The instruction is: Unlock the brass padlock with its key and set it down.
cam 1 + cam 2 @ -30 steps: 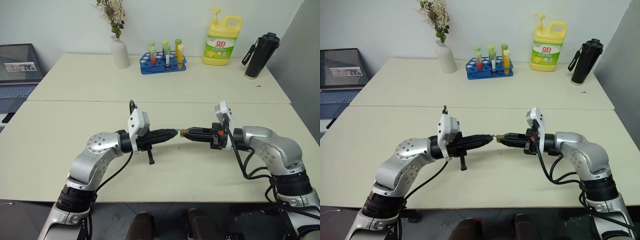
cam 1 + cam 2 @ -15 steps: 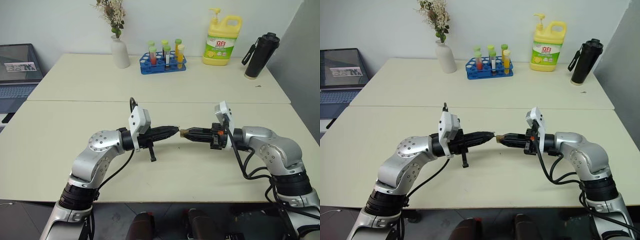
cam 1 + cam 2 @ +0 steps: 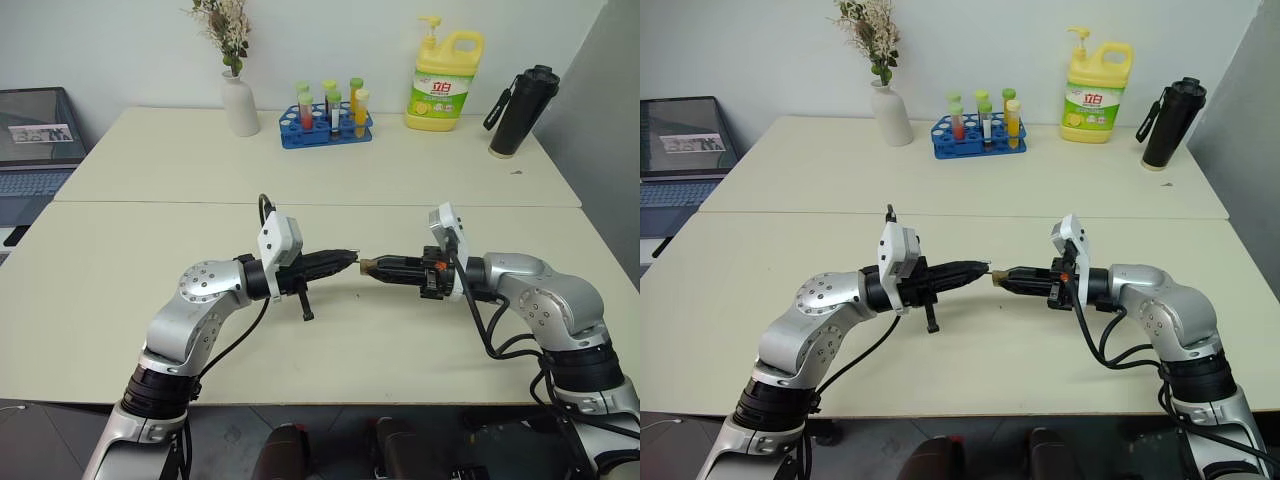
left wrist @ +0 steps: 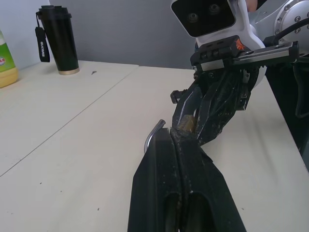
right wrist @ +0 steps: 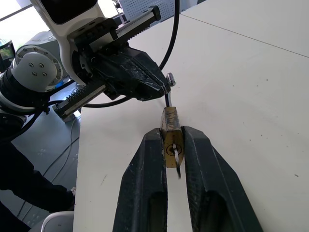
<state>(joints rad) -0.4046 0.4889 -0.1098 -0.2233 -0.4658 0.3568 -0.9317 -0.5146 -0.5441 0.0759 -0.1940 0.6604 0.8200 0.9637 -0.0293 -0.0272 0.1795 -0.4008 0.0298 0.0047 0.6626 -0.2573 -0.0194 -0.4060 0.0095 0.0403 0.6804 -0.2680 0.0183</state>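
The right gripper [image 5: 172,145] pinches the padlock [image 5: 172,137] by its brass body, keyhole face toward that wrist, with something thin, probably the key, hanging from the keyhole. The left gripper [image 4: 170,137] is pressed together on the silver shackle [image 4: 153,133]. Held from both ends above the table [image 3: 330,370], the lock can likely be pulled apart: 1 side steadies the body, the other draws the shackle. In the head view the 2 grippers meet tip to tip, left at 9 o'clock, right at 3 o'clock. The padlock's long axis runs level along that line, shackle pointing to 9 o'clock, keyhole end to 3.
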